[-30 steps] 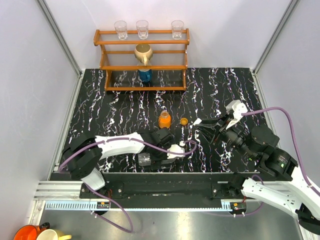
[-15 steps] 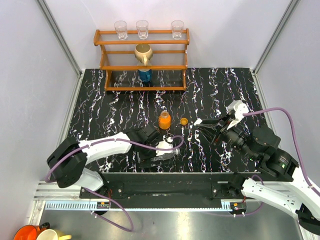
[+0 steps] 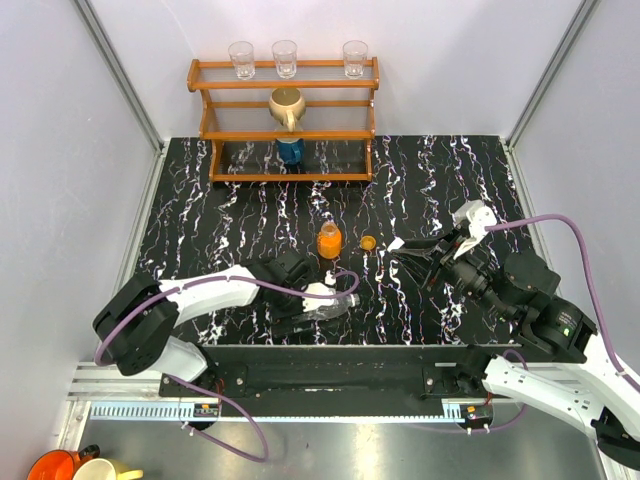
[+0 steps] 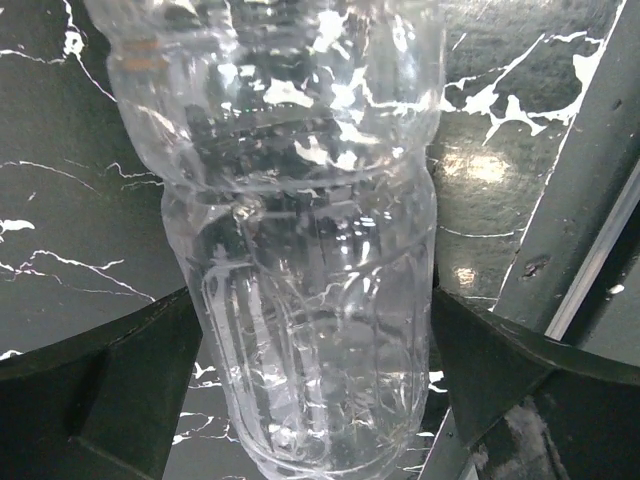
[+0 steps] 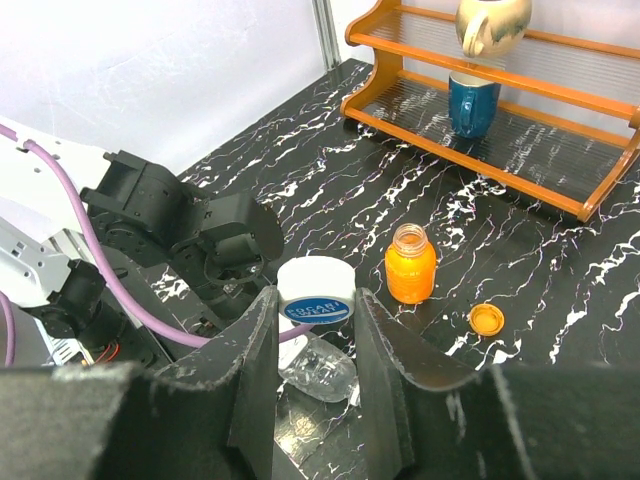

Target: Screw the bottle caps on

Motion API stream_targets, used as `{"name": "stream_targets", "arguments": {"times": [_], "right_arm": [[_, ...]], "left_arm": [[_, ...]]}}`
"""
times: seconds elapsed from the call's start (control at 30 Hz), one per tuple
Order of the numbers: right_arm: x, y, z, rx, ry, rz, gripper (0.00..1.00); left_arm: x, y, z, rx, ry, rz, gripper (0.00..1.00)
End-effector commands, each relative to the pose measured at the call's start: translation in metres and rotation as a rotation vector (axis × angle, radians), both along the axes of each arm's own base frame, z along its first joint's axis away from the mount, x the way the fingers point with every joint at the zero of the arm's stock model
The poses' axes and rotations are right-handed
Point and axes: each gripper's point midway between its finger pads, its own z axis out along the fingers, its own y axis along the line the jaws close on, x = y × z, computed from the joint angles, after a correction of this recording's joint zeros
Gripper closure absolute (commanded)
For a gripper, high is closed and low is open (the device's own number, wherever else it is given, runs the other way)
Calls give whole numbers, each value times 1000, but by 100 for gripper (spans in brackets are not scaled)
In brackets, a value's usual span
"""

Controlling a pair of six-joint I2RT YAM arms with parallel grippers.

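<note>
A clear plastic bottle [image 3: 328, 307] lies on its side near the table's front edge. My left gripper [image 3: 303, 312] is shut on its body. The left wrist view shows the bottle [image 4: 310, 200] filling the gap between both fingers [image 4: 140, 380]. My right gripper [image 3: 402, 252] is shut on the white cap with a blue label [image 5: 316, 290]. It holds the cap above the table, right of the bottle [image 5: 318, 366]. The small orange bottle [image 3: 329, 240] stands open and upright, and also shows in the right wrist view [image 5: 411, 265]. Its orange cap [image 3: 368, 242] lies beside it on the table [image 5: 487, 319].
A wooden rack [image 3: 285, 135] stands at the back with three clear glasses [image 3: 285, 57] on top, a beige jug [image 3: 286, 105] and a dark blue container [image 3: 290, 150]. White walls close in the left and right sides. Metal rails run along the front edge.
My left gripper has drawn back to the left and turned, but the clear bottle has hardly moved. The right arm has stayed still with the white cap.
</note>
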Motion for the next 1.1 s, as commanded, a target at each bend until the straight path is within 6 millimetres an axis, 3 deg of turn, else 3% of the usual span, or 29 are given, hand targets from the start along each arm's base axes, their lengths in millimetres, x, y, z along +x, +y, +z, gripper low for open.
{"name": "stream_targets", "arguments": {"times": [0.0,0.23,0.53,0.63,0.77,0.9,1.07], "right_arm": [[0,1,8,20,-1,-2,97],[0,2,4,16,6,-1,97],[-2,3,-6,-10,30,11,97],[-4,4,-21,-27,67,20,97],[-8,9,-46,-62,123,45,98],[-15,21,-61,-120,172,116,98],[-27,41,-60,-170,215,248,97]], "left_arm": [[5,-10,-8,-30,-4,-36,1],[8,-21,-2,-64,6,-30,10],[9,-13,-5,-30,-12,-25,30],[12,-13,4,-36,-28,3,46],[21,-19,45,-97,-98,22,64],[19,-23,97,-183,-144,26,59],[4,-20,154,-283,-164,20,57]]}}
